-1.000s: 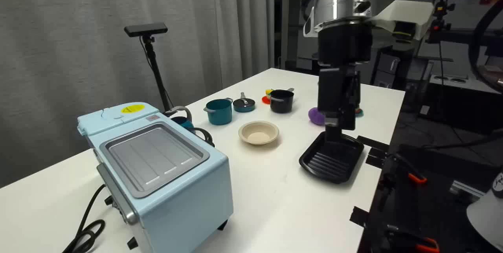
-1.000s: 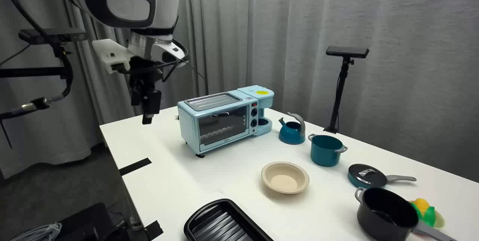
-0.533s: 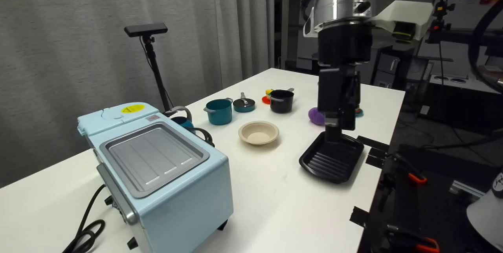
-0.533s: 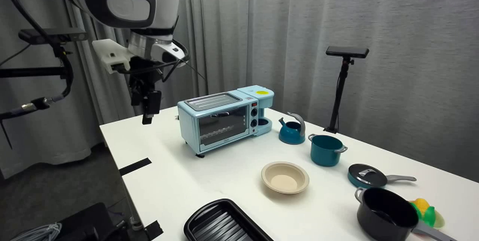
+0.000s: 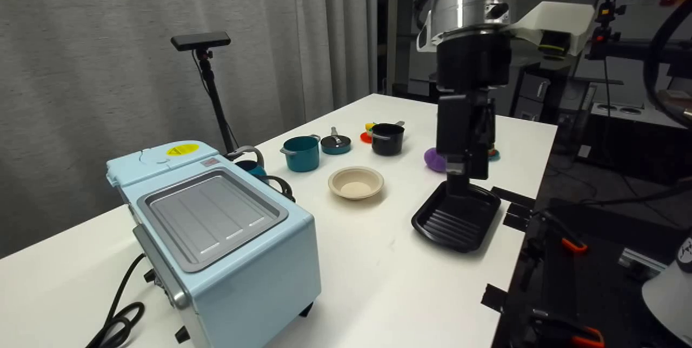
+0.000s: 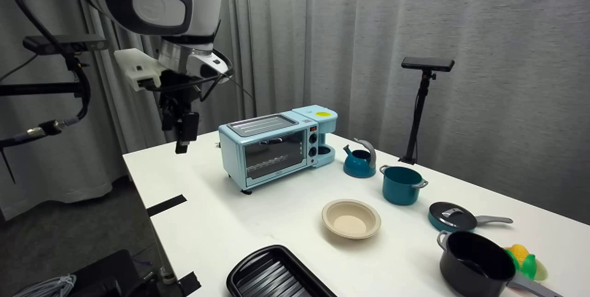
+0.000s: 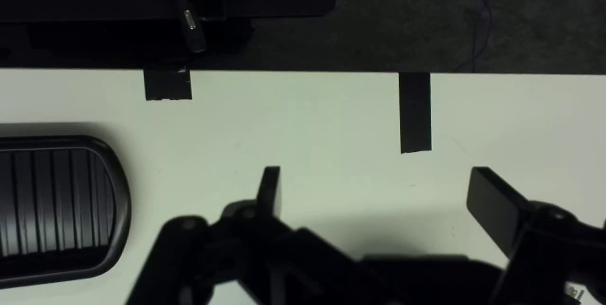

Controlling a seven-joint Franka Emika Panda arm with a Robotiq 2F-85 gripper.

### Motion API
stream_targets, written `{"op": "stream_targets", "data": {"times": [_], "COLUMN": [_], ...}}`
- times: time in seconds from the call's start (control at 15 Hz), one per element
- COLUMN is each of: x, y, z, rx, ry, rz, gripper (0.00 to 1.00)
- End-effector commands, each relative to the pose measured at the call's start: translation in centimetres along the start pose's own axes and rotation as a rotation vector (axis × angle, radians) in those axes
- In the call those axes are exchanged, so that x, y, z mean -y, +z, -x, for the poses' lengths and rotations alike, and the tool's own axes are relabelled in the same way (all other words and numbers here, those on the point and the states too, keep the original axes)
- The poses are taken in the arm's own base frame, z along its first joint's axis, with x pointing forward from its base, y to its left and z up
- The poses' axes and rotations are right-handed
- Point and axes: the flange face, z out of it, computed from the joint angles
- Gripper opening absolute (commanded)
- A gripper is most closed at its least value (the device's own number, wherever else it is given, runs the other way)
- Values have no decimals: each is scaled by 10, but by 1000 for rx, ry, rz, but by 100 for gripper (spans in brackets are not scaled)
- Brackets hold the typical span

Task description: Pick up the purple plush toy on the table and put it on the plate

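Note:
The purple plush toy (image 5: 434, 160) lies on the white table (image 5: 373, 278) in an exterior view, behind the gripper, which hides its right part. It is out of view in the wrist view. The plate (image 5: 356, 188) is a small cream dish with a raised rim and nothing in it. It also shows in an exterior view (image 6: 351, 224). My gripper (image 7: 376, 172) is open, with nothing between its fingers in the wrist view. It hangs above the table near the edge by the robot, and also shows in an exterior view (image 6: 181, 147), apart from toy and plate.
A black ridged tray (image 5: 454, 226) stands near the table edge; its end shows in the wrist view (image 7: 122, 201). A light blue toaster oven (image 6: 276, 149), teal kettle (image 6: 359, 165), teal pot (image 6: 400, 190), lidded pan (image 6: 454, 217) and black pot (image 6: 474, 262) stand around the plate.

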Motion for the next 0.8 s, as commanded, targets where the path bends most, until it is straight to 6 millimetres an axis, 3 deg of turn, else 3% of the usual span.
{"op": "stream_targets", "data": {"times": [0.0, 0.4, 0.73], "x": [-1, -13, -53], "y": [-9, -29, -31], "z": [-22, -89, -161], "rx": [-2, -85, -184], "ry": [16, 42, 93], "rz": [-17, -11, 37], "gripper": [100, 100, 100]}}
